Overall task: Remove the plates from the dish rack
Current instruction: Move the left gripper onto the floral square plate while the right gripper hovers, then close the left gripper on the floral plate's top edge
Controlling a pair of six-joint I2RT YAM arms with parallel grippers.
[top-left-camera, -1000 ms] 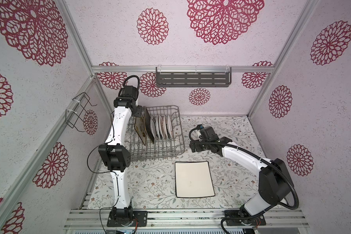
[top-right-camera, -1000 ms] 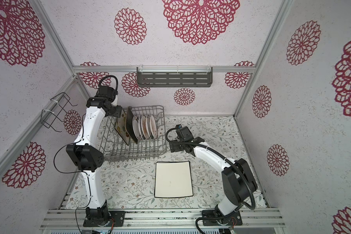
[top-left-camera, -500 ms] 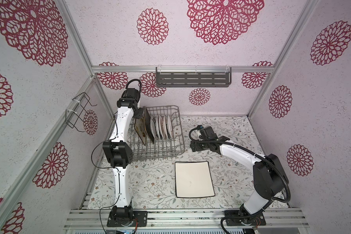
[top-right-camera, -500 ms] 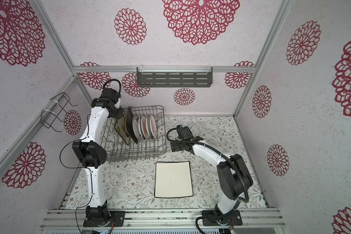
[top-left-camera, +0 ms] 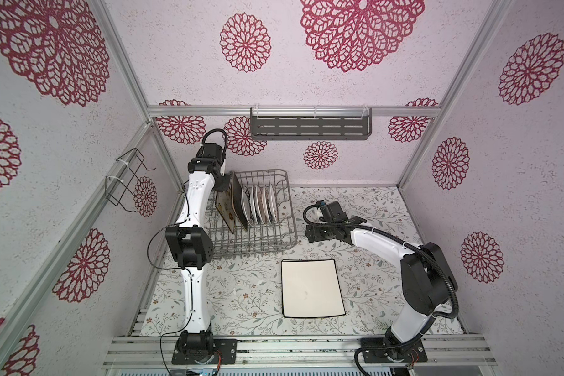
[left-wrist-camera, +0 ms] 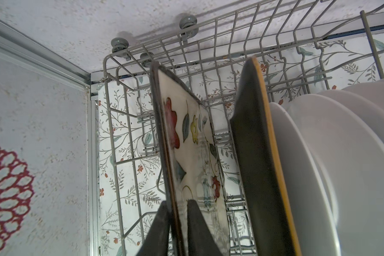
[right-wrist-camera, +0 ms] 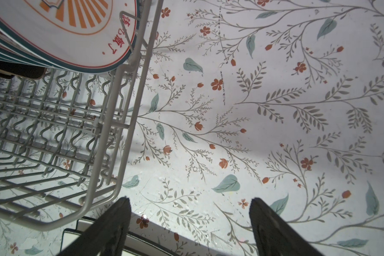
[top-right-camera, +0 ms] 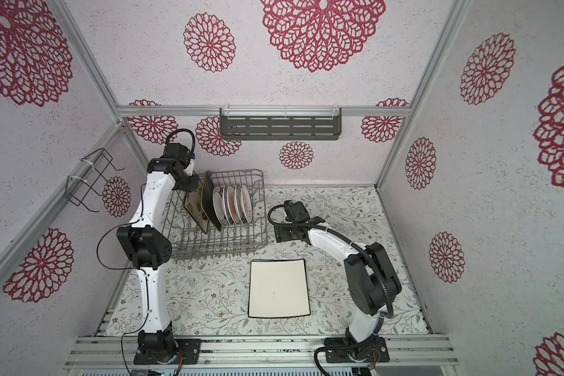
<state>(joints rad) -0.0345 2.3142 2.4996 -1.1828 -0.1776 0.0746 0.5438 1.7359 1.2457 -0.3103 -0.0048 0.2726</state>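
Just before the front of the grey wire dish rack (top-left-camera: 251,244), a white black-rimmed rectangular plate (top-left-camera: 311,288) lies flat, face up. By the rack's right front corner the right gripper (right-wrist-camera: 190,200) hangs released, jaws wide. At the rack's left end the left gripper (left-wrist-camera: 177,201) grasps the cream floral rectangular plate (left-wrist-camera: 186,137), which stands on edge with its long axis running front to back. Rightward stand a dark brown rectangular plate (left-wrist-camera: 251,144) and round white plates (top-left-camera: 261,208), whose red rim characters are illegible.

Round plates (left-wrist-camera: 353,177) cut off at L wrist view's edge.
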